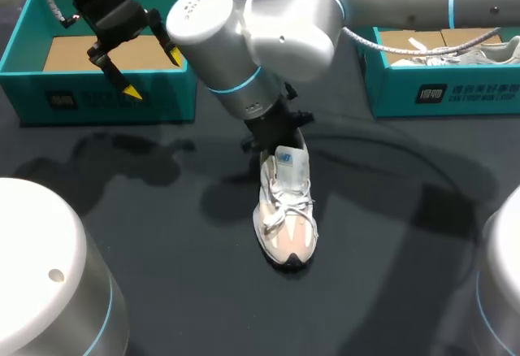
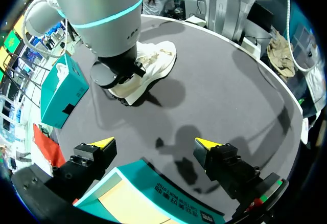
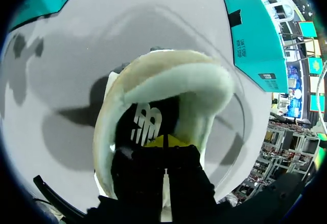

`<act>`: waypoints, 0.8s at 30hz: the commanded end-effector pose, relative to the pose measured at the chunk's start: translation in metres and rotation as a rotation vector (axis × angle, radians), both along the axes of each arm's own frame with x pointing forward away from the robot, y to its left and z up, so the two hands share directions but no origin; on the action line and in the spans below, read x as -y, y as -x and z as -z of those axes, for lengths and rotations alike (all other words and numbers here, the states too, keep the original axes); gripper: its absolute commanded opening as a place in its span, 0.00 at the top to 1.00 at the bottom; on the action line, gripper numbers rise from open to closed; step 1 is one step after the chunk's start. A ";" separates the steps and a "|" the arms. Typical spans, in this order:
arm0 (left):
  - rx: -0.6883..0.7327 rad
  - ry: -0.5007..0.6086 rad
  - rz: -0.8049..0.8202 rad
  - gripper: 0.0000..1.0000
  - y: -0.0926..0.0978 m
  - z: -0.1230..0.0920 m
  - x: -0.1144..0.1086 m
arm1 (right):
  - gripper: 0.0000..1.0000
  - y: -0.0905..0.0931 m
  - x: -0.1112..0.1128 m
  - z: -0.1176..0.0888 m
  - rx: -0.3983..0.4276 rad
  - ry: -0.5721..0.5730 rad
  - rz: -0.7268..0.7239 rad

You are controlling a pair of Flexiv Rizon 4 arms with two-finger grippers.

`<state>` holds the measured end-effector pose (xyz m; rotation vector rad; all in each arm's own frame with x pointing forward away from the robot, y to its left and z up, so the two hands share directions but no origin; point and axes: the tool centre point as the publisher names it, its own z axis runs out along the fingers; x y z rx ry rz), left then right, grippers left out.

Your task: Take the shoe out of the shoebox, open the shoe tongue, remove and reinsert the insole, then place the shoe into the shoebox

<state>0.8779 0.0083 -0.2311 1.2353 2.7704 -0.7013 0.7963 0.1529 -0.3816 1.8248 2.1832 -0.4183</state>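
Observation:
The pale sneaker (image 1: 284,210) stands upright mid-table, toe toward the front edge, its tongue lifted. My right arm reaches over from the right, and its gripper (image 1: 274,138) is down at the shoe's heel. In the right wrist view the gripper (image 3: 164,141) is shut, its yellow tips together inside the shoe's opening (image 3: 168,75), against the black insole (image 3: 143,124). Whether it pinches anything I cannot tell. My left gripper (image 1: 153,71) hangs open and empty over the front wall of the left shoebox (image 1: 97,96); in its own view the gripper (image 2: 154,143) is well short of the shoe (image 2: 148,70).
The left teal shoebox (image 2: 153,193) shows only its cardboard floor. A second teal box (image 1: 439,88) at the back right holds another shoe (image 1: 463,51). Dark bare tabletop surrounds the sneaker.

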 end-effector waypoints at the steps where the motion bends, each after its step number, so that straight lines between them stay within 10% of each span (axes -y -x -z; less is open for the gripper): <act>1: 0.001 -0.002 0.000 0.00 0.000 0.000 0.000 | 1.00 -0.008 0.007 0.028 -0.067 -0.058 0.015; 24: 0.001 -0.002 0.000 0.00 0.000 0.000 0.000 | 1.00 0.005 -0.010 -0.040 -0.120 -0.183 0.059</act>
